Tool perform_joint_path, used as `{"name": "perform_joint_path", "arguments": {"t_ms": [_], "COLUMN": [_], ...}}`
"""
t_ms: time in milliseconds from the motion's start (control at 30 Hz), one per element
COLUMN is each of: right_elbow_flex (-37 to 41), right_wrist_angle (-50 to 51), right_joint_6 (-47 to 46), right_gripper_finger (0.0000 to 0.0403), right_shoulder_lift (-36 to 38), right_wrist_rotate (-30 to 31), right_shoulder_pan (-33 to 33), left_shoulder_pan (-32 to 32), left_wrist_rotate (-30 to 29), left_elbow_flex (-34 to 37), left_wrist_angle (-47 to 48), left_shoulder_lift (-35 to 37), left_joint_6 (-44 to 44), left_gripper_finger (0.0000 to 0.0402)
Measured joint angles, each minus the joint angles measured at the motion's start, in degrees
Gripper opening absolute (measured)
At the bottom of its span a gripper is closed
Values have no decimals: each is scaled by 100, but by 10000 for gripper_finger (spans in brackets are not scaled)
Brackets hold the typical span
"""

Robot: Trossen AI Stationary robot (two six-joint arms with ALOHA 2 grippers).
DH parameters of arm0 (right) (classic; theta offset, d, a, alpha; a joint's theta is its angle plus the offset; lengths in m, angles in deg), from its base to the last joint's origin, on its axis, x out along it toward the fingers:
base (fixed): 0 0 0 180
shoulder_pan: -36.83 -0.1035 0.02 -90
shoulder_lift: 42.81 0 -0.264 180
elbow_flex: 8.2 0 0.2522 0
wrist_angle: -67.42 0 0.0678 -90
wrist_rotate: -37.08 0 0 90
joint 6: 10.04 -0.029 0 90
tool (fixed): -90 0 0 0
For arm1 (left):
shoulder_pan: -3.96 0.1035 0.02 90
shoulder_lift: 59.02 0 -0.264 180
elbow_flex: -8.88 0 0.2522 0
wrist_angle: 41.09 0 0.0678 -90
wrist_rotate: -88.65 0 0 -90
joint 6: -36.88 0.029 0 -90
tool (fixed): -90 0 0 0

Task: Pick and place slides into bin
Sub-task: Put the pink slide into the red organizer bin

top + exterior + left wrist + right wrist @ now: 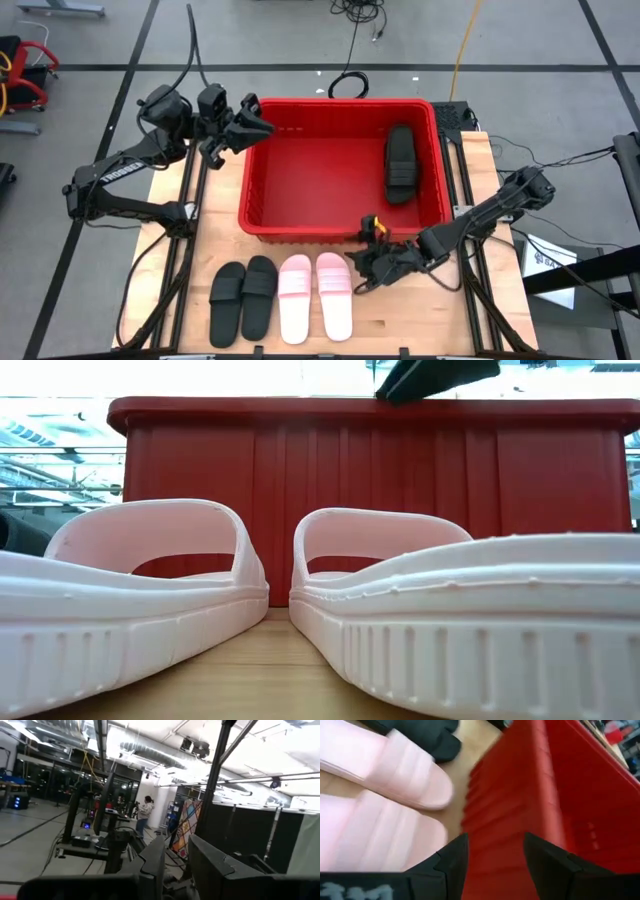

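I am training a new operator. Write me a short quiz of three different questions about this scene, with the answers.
1. True or false: one black slide already lies inside the bin.
2. How many slides wait on the table in front of the bin?
3. Which gripper is nearest the pink slides: A left, B right?

Key: 1 true. 2 four: two black, two pink. 3 B, open; the left gripper is at the bin's far left corner.
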Motion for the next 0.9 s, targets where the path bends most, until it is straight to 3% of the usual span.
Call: {"name": "perform_joint_path", "arguments": {"t_ms": [167,367,533,900], "right_elbow_flex": [-12,4,0,-2], "right_wrist_angle": [-680,-832,-798,-881], "right_joint_6": [-79,-142,-891,-1302], "right_gripper_finger": [180,180,180,155], "right_shoulder_lift": [-253,-611,-847,-1290], "right_wrist_rotate": [82,604,613,571], "right_shoulder_pan": [-545,-966,-1005,-1126], "left_shoulder_pan": [-167,-317,-352,-306], "left_wrist_rotate": [4,-19,-42,-496], "left_elbow_flex": [5,7,7,7], "left_wrist_angle": [-52,-327,-289,101], "left_shoulder_lift": [-1,0,0,0], "left_joint_6": [-395,-527,-486,-369], "left_gripper_finger": [86,86,86,86]}}
